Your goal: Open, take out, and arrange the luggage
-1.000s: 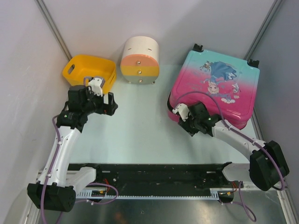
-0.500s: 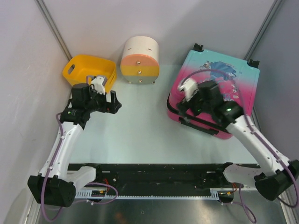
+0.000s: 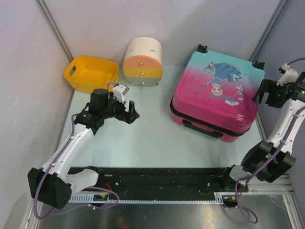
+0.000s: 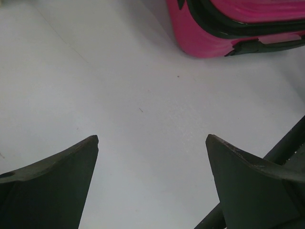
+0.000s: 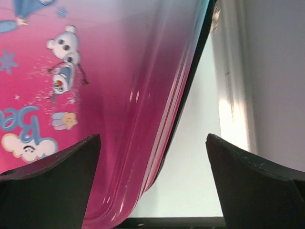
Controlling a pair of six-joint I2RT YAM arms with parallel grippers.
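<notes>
Swung away from the front of the luggage (image 3: 215,98), the right gripper (image 3: 267,93) is held beside its right edge, jaws wide and empty; the left gripper (image 3: 131,112) is likewise spread wide. The luggage is laid flat and closed at the right of the table (image 3: 143,136), its teal-to-pink shell printed with cartoon figures and edged by a black zip.

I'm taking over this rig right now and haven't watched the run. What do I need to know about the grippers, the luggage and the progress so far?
Left gripper: jaws open, empty, over bare table, left of the luggage.
Right gripper: jaws open, empty, above the luggage's right edge.
Luggage: lying flat on the right side of the table, lid down.
Done: nothing visible yet; the lid is not raised and nothing has been taken out.
Left: open it, take out the contents, arrange them.
</notes>
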